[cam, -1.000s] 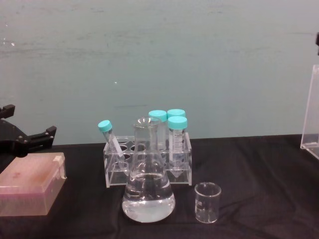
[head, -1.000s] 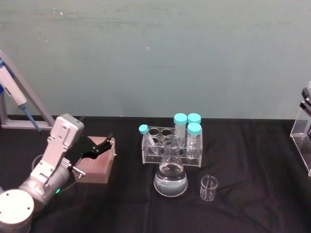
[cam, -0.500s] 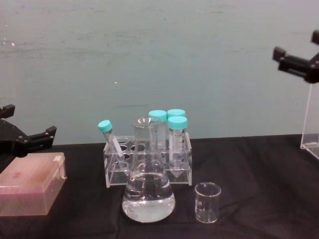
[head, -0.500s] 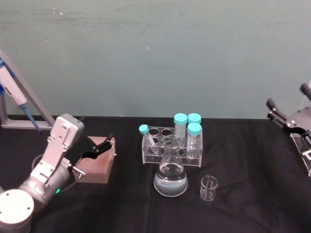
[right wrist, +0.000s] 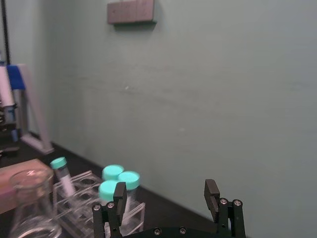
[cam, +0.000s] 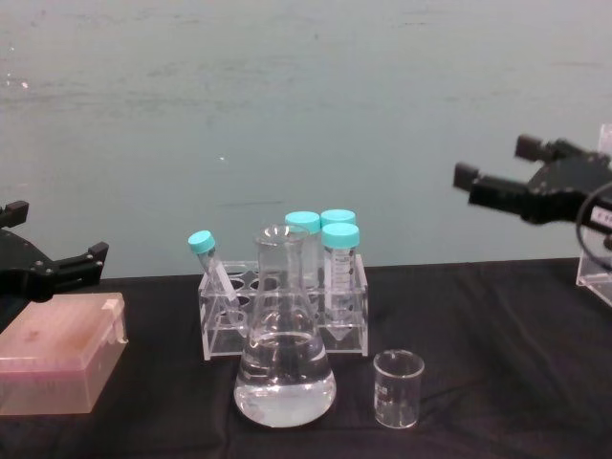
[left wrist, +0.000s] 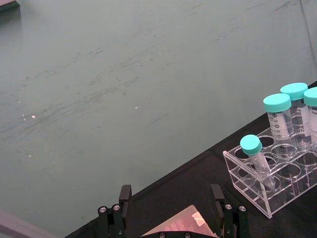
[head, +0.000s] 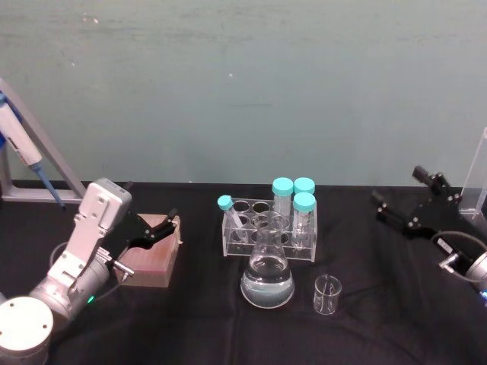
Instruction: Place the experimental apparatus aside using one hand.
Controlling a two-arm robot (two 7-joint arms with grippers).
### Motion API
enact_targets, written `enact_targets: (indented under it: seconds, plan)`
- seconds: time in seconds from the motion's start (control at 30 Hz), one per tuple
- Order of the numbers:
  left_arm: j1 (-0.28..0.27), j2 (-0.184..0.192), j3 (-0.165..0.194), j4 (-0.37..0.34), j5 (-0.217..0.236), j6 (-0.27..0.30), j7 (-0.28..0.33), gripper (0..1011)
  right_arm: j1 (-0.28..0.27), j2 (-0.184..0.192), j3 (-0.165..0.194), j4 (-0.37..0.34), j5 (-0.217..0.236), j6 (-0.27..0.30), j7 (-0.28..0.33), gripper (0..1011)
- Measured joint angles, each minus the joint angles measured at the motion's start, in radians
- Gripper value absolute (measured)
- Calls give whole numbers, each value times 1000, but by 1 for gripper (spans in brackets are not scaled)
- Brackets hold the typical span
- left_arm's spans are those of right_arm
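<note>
The flask is the piece most likely to cause trouble. It holds clear liquid in its wide base and narrows to a smooth glass neck, so a claw closing off-centre or too lightly could let it slip or tip, and the open mouth would spill over the counter. It stands just in front of the rack and near the beaker, so I judge that a careless sideways sweep at any one of them could knock a neighbour. The beaker, small and light, would topple most easily. The tubes sit loose in the rack's holes and could slide out if the rack is lifted at a tilt.

The flask is conical and clear, upright at the middle of the counter, with liquid filling the lower part of its body. The beaker stands upright to its right, apart from it, and looks empty. The rack is clear acrylic and carries four teal-capped tubes — three upright at its right end, one leaning at its left end.

The right claw hangs in the air to the right of the rack, well apart from all the glassware, its fingers spread wide and gripping nothing. The left claw is likewise released and empty — parked low over a box at the left of the counter, well away from the rack.
</note>
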Motion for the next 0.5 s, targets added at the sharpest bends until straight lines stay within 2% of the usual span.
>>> enact_targets:
  seconds: [0.23, 0.5]
  plan:
    - [0, 0, 0, 0, 0, 0, 0, 1000, 2, 15, -40, 13, 26, 51, 37, 1000]
    - [0, 0, 0, 0, 0, 0, 0, 1000, 0, 33, -80, 17, 31, 72, 53, 1000]
